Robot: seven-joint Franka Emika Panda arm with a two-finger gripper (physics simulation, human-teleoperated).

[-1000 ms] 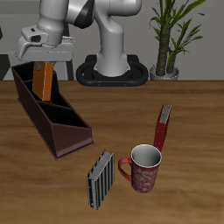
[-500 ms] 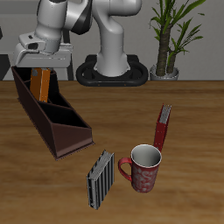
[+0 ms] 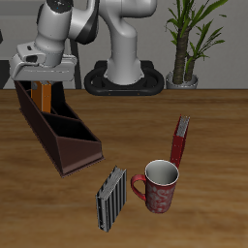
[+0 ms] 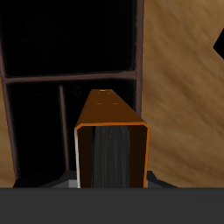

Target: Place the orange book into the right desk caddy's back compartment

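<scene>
My gripper (image 3: 41, 81) is shut on the orange book (image 3: 42, 95), which hangs upright in the far end of the right desk caddy (image 3: 60, 136), a long dark brown tray with maroon sides. The book's lower end sits below the rim of the back compartment (image 3: 35, 103). In the wrist view the orange book (image 4: 111, 131) fills the middle, with its dark face showing. Behind it lie the caddy's dark back compartment (image 4: 70, 39) and the smaller divided sections. The fingers show in part on both sides of the book.
A grey striped book (image 3: 111, 200) stands near the table's front edge beside a red patterned mug (image 3: 159, 185). A slim red book (image 3: 180, 140) stands behind the mug. The robot base (image 3: 124, 77) and a potted plant (image 3: 189, 44) are at the table's back.
The gripper has carried the orange book farther toward the caddy's far end and lowered it into the back compartment. Nothing else has moved.
</scene>
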